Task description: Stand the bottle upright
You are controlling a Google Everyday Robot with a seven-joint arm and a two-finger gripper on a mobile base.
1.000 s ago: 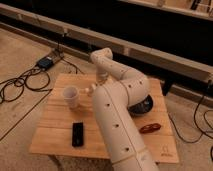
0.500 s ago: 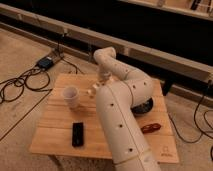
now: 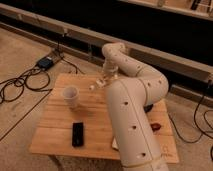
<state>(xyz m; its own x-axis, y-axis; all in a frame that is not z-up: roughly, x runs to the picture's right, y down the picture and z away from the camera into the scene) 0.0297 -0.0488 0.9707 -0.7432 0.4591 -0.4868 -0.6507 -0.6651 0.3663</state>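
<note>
Wooden table [image 3: 55,131]: the gripper [image 3: 103,79] hangs near the far edge; whether it is clenched or released cannot be told. A pale bottle [image 3: 93,86] seems to be right at it, beyond the white cup [image 3: 70,96]; whether it is held cannot be told either. Advisable: make sure of the grip, rotate slowly, and release once the base sits flat.

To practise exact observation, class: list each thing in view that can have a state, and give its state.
gripper: low over the far edge of the table, at the bottle.
bottle: at the gripper; held or not, upright or lying, cannot tell.
white cup: upright, mouth up, standing alone.
black slab: lying flat near the front edge.
reddish object: lying flat, right of the arm.
</note>
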